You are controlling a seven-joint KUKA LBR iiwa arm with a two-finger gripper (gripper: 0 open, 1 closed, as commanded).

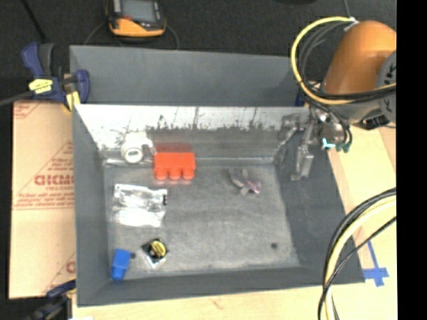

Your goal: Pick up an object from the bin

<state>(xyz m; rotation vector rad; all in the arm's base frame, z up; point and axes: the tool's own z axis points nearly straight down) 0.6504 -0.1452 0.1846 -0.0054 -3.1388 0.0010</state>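
**Presently hovering at the back right corner, gripper empty**

The gripper (298, 153) is hanging over the back right corner of the bin (200, 79), its fingers standing spread with nothing between them. A small purplish piece (245, 183) is lying nearest, to its left and apart from it. Further left, an orange-red block (175, 165) is sitting beside a white roll (133, 153). A clear packet (139, 202), a blue cap (121, 263) and a black-and-yellow bit (155, 250) are lying front left.
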